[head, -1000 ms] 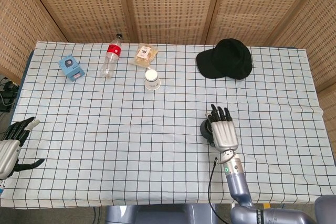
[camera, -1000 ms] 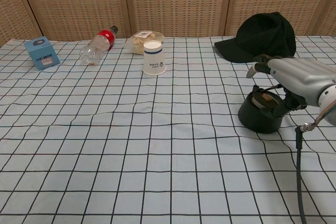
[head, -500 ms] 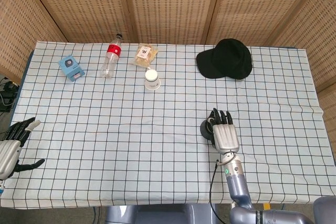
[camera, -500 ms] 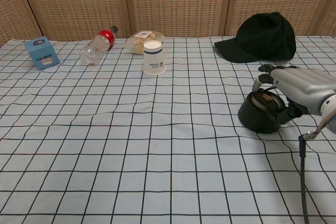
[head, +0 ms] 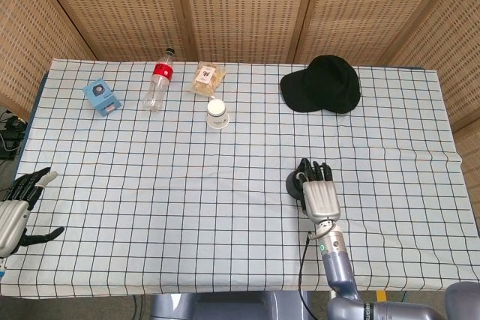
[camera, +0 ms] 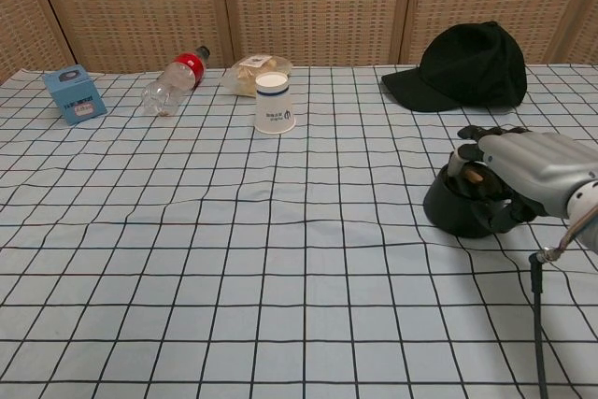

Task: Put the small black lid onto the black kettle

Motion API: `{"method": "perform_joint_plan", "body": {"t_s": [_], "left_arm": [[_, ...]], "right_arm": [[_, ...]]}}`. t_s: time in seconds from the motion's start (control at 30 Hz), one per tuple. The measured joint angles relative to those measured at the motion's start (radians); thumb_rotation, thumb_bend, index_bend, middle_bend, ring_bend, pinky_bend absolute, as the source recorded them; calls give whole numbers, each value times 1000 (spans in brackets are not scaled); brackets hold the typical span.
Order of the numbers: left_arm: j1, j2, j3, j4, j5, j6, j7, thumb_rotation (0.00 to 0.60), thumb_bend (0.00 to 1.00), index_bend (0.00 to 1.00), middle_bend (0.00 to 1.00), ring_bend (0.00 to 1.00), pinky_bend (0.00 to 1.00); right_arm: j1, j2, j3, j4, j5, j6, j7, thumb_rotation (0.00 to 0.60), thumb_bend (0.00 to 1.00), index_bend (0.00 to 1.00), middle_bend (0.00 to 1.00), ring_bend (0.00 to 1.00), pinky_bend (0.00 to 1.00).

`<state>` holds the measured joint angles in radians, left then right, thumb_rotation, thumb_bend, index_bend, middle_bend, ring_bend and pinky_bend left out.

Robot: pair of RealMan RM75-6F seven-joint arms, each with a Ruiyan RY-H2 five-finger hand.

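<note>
The black kettle (camera: 460,210) stands on the checked cloth at the right; in the head view only the kettle's left side (head: 292,184) shows. My right hand (camera: 523,167) lies over its top, fingers (camera: 478,149) curled down onto the mouth and the thumb low at the kettle's right side. From above, the right hand (head: 320,194) covers most of the kettle. The small black lid shows in neither view; whether it is under the palm cannot be told. My left hand (head: 16,207) hovers at the table's near left corner, fingers apart, holding nothing.
A black cap (head: 324,84) lies at the back right. Along the back are a white paper cup (head: 217,113), a snack bag (head: 206,78), a lying plastic bottle (head: 158,83) and a blue box (head: 101,97). A cable (camera: 538,324) hangs below the right wrist.
My right hand has come down and back towards me over the kettle. Its fingers, stretched out before, now curl onto the kettle's mouth. The left hand has not moved.
</note>
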<state>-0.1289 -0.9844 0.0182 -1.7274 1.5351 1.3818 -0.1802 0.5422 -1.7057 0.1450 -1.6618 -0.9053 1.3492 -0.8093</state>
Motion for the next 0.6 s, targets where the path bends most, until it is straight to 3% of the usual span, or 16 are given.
{"method": "perform_joint_plan", "body": {"t_s": [0.23, 0.3, 0.47, 0.6], "left_arm": [[0, -2, -3, 5, -4, 2, -1, 600, 150, 0, 0, 0, 0], [1, -4, -4, 6, -6, 3, 2, 600, 151, 0, 0, 0, 0], [2, -13, -8, 8, -17, 5, 22, 600, 150, 0, 0, 0, 0], [3, -25, -12, 11, -24, 9, 56, 600, 150, 0, 0, 0, 0]], "right_arm": [[-12, 26, -11, -41, -69, 36, 6, 600, 652, 304, 0, 0, 0], [-22, 46, -21, -62, -108, 55, 14, 600, 608, 290, 0, 0, 0], [-60, 121, -60, -111, -208, 94, 67, 600, 381, 228, 0, 0, 0], [-103, 197, -109, -123, -295, 111, 169, 600, 339, 170, 0, 0, 0]]}}
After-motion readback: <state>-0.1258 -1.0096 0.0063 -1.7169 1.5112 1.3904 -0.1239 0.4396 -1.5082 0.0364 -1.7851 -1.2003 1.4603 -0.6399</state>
